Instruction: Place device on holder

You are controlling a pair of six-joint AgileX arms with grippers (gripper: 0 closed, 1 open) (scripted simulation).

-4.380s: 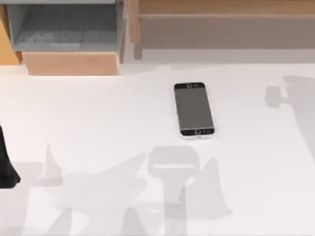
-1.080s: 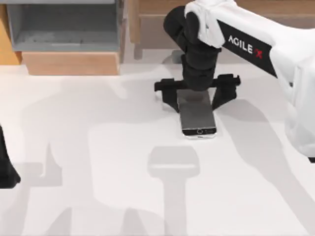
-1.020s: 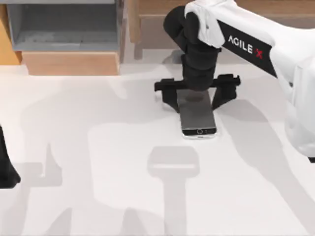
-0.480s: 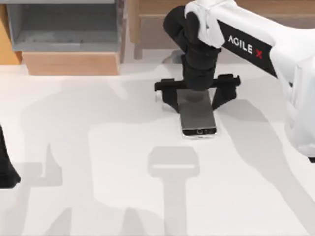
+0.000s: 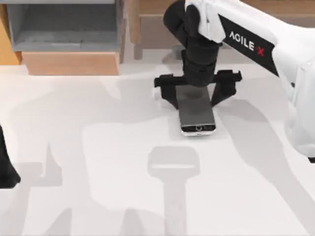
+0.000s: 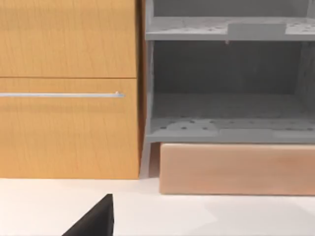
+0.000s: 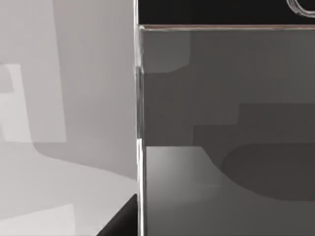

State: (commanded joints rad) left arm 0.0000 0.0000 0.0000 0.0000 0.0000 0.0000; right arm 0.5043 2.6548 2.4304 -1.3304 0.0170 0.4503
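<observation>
Right pincer (image 5: 197, 93), fingers closed, holds the smartphone (image 5: 197, 114) just lifted off the worktop (image 5: 98, 147); placement remains.

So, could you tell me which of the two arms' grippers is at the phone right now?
The right gripper, gripping the phone's far end with fingers closed on either side. The left gripper is parked at the table's left edge.

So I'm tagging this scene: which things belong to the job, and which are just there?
Job:
- smartphone, held in the right pincer
- right pincer, closed on the phone's far end

Just there:
- grey shelf unit
- wooden cabinet
- left arm, parked at the table's left edge
</observation>
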